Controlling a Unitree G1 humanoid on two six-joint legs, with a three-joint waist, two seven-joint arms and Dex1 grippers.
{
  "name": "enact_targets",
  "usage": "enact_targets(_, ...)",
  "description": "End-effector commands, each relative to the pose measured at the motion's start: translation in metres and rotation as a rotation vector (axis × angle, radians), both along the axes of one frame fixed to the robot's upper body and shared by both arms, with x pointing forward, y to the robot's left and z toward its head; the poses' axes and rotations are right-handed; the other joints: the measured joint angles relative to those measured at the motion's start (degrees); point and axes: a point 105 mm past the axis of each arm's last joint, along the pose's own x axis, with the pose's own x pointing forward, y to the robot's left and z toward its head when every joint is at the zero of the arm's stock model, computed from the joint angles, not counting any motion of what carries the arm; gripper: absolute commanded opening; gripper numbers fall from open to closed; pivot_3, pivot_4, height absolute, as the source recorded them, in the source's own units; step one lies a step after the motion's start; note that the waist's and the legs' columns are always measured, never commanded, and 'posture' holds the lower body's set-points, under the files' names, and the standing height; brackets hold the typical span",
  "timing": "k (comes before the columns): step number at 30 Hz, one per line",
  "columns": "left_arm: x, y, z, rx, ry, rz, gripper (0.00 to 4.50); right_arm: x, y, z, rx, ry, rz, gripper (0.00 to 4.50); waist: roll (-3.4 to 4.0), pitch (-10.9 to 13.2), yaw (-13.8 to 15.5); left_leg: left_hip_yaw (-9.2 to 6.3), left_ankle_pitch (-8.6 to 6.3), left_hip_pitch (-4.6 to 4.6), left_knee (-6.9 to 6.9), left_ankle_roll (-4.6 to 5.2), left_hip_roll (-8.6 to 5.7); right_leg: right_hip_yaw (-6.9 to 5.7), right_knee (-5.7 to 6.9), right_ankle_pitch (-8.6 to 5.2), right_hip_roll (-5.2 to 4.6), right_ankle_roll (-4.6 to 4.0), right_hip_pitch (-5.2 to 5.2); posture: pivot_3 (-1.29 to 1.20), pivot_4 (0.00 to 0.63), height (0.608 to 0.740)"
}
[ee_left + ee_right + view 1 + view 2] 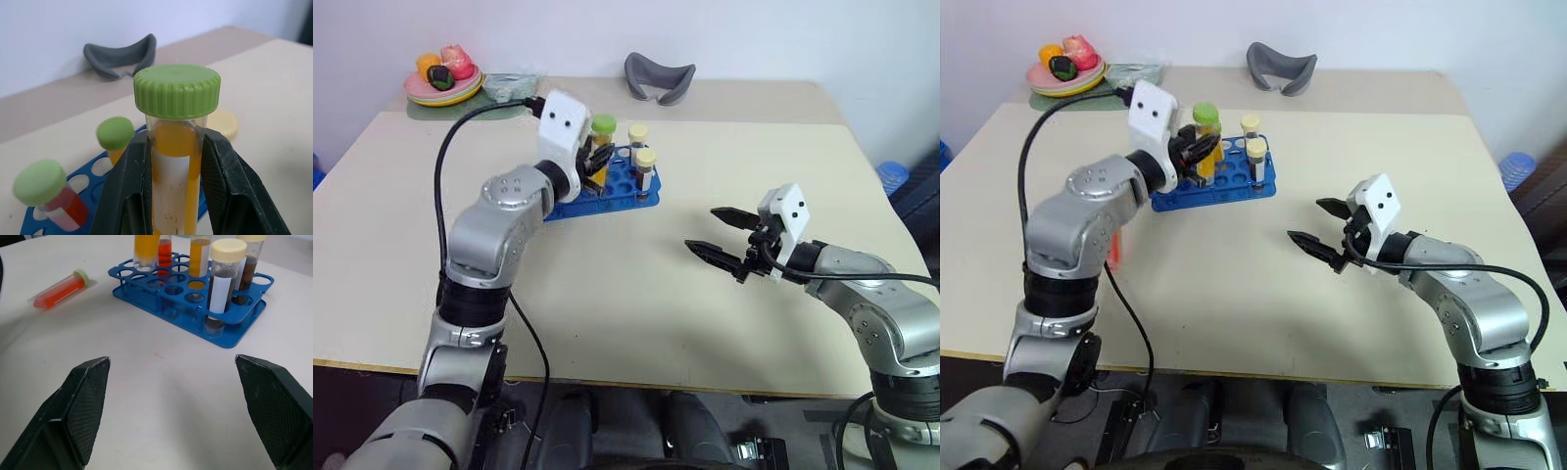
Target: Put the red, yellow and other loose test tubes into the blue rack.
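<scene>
Fingers of the left gripper [173,196] pinch a clear plastic tube of orange-yellow liquid with a green screw cap [177,142], upright over the bright blue plastic rack of round holes [1234,186]. Insertion is under way; next it likely needs lowering straight into a free hole. The right gripper [717,235] hangs spread over bare table, while a loose red-filled, pale-green-capped tube [59,289] lies beside the rack.

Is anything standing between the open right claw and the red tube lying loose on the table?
Nothing visible. The right claw is open above bare cream table; the clear plastic tube of red liquid with a pale green cap lies beyond it, apart from the bright blue plastic rack, which stands off to one side.
</scene>
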Motion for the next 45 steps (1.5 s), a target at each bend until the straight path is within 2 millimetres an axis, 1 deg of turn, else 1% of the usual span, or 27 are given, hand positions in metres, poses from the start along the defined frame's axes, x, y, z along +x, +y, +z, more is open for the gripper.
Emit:
enact_targets(1, 0.001, -0.002, 0.003, 0.029, -0.118, 0.037, 0.86, 0.002, -0.002, 0.013, -0.017, -0.034, 0.014, 4.19, 0.01, -0.01, -0.08, 0.01, -0.02, 0.01, 0.0, 0.04, 0.0, 0.0, 0.0, 0.0, 0.0, 0.0, 0.01, 0.0, 0.15, 0.74)
enact_targets(6, 0.009, -0.003, -0.002, -0.01, -0.119, 0.098, 0.86, 0.004, -0.005, 0.017, -0.034, -0.034, 0.021, 4.19, 0.01, 0.0, -0.05, 0.0, -0.06, 0.01, 0.03, 0.11, 0.0, 0.0, 0.0, 0.0, 0.01, 0.0, 0.01, 0.0, 0.15, 0.74)
enact_targets(10, 0.021, -0.01, -0.006, -0.048, -0.128, 0.132, 0.86, 0.008, -0.007, 0.023, -0.046, -0.055, 0.013, 4.19, 0.01, 0.0, -0.02, 0.0, -0.07, 0.01, 0.07, 0.13, 0.0, 0.0, 0.01, 0.0, 0.01, 0.0, 0.03, 0.0, 0.15, 0.74)
enact_targets(13, 0.03, -0.013, -0.007, -0.056, -0.14, 0.151, 0.86, 0.009, -0.007, 0.027, -0.03, -0.072, 0.007, 4.19, 0.0, 0.0, -0.04, 0.0, -0.08, 0.01, 0.07, 0.14, 0.0, 0.0, 0.0, 0.0, 0.01, 0.0, 0.02, 0.0, 0.15, 0.74)
enact_targets(16, 0.033, -0.014, -0.01, -0.064, -0.145, 0.15, 0.86, 0.008, -0.005, 0.033, 0.011, -0.113, 0.011, 4.19, 0.0, 0.0, -0.16, 0.02, -0.08, 0.01, 0.05, 0.16, 0.0, 0.0, 0.0, 0.0, 0.01, 0.0, 0.01, 0.0, 0.15, 0.74)
enact_targets(21, 0.037, -0.013, -0.016, -0.064, -0.136, 0.152, 0.86, 0.005, -0.002, 0.038, 0.05, -0.166, 0.017, 4.19, 0.0, 0.0, -0.07, 0.01, -0.08, 0.01, 0.05, 0.15, 0.0, 0.0, 0.0, 0.0, 0.01, 0.0, 0.01, 0.0, 0.15, 0.74)
enact_targets(28, 0.038, -0.015, -0.023, -0.078, -0.111, 0.14, 0.86, 0.005, -0.009, 0.032, 0.042, -0.163, -0.02, 4.19, 0.0, 0.0, -0.08, 0.01, -0.08, 0.01, 0.05, 0.16, 0.0, -0.01, 0.0, 0.0, 0.01, 0.0, 0.03, 0.0, 0.15, 0.74)
enact_targets(36, 0.034, -0.03, -0.024, -0.099, -0.098, 0.077, 0.86, 0.005, -0.01, 0.033, 0.043, -0.165, -0.03, 4.19, 0.0, 0.0, -0.06, 0.01, -0.08, 0.01, 0.06, 0.15, -0.01, -0.01, 0.0, 0.0, 0.01, 0.0, 0.03, 0.0, 0.15, 0.74)
enact_targets(41, 0.034, -0.023, -0.031, -0.068, -0.085, 0.095, 0.86, 0.006, -0.011, 0.033, 0.043, -0.165, -0.034, 4.19, 0.0, 0.0, -0.15, 0.01, -0.08, 0.01, 0.06, 0.16, 0.0, -0.01, 0.01, 0.0, 0.02, 0.0, 0.03, 0.0, 0.15, 0.74)
enact_targets(45, 0.036, -0.012, -0.032, -0.053, -0.092, 0.131, 0.86, 0.006, -0.01, 0.033, 0.049, -0.164, -0.038, 4.19, 0.01, 0.0, -0.16, 0.01, -0.08, 0.02, 0.06, 0.16, 0.0, -0.01, 0.01, 0.0, 0.02, 0.0, 0.03, 0.0, 0.15, 0.74)
